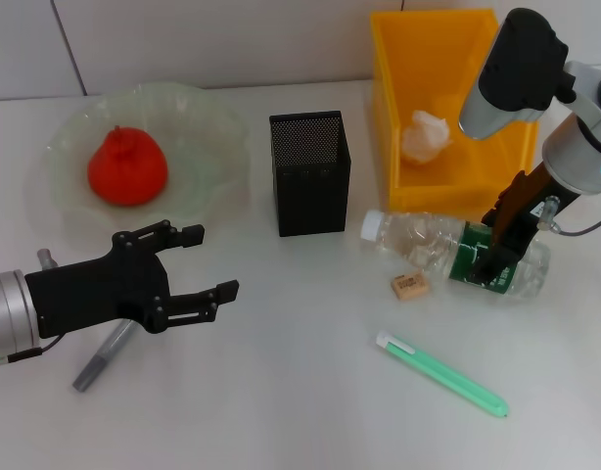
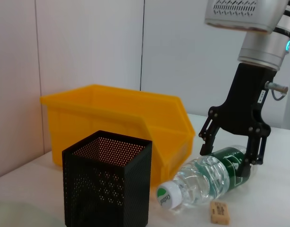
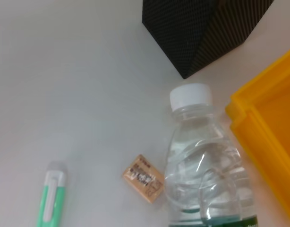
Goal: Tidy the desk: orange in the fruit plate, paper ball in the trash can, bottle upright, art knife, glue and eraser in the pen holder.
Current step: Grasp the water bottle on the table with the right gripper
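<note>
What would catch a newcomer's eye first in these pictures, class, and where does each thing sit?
The red-orange orange glows in the pale-green fruit plate at the robot's far left, and the bright yellow trash can at the far right holds the white paper ball. In front of the can, the right gripper straddles the green label of the bottle, which lies on its side. The left gripper hovers open near the front left.

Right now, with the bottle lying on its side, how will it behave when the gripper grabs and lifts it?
The bottle lies on a round side, so a nudge would probably roll it. Its thin clear ribbed wall may dent under the right gripper, whose fingers straddle the label. It seems to hold water, so its weight may shift when tilted.
</note>
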Tool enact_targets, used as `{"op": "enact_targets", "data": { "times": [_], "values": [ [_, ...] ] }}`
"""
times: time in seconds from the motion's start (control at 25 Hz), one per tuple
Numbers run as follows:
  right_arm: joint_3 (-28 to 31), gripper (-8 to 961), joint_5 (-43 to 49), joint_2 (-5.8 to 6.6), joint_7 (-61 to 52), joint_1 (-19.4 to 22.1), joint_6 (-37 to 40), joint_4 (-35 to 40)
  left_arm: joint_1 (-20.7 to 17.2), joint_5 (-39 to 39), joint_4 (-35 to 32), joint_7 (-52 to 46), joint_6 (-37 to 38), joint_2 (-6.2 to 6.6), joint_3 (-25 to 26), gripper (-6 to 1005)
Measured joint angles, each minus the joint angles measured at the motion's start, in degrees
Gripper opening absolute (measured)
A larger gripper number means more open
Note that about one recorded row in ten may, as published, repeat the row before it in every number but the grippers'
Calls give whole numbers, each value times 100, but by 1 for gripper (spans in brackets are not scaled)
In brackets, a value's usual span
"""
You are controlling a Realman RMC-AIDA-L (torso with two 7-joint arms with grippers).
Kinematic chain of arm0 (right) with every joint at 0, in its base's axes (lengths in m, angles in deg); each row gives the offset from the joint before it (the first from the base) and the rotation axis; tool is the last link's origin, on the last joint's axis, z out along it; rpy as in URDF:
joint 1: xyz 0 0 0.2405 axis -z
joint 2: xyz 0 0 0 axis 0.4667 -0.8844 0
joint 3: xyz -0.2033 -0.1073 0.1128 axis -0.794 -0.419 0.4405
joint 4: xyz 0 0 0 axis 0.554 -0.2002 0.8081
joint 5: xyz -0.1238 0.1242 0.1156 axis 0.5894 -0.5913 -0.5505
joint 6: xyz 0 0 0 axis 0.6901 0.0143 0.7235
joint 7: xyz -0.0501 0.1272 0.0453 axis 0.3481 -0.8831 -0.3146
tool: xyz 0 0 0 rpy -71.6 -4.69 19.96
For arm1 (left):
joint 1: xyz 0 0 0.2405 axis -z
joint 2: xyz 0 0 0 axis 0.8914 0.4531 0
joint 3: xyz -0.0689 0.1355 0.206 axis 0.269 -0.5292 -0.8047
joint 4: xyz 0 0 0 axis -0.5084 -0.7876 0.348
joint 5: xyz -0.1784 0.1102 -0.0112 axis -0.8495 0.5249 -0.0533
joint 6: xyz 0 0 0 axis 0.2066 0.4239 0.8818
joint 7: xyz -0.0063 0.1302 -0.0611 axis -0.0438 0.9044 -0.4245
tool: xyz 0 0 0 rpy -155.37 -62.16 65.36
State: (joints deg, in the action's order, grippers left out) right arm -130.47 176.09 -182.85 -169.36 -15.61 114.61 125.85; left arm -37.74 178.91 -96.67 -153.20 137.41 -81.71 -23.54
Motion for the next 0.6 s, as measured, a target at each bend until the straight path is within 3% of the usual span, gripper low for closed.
{"op": "enact_targets", "data": {
  "times": [0.6],
  "values": [
    [-6, 841, -25, -8, -29, 1, -413, -418, -9, 0, 0, 0, 0, -8, -7, 817]
  ]
}}
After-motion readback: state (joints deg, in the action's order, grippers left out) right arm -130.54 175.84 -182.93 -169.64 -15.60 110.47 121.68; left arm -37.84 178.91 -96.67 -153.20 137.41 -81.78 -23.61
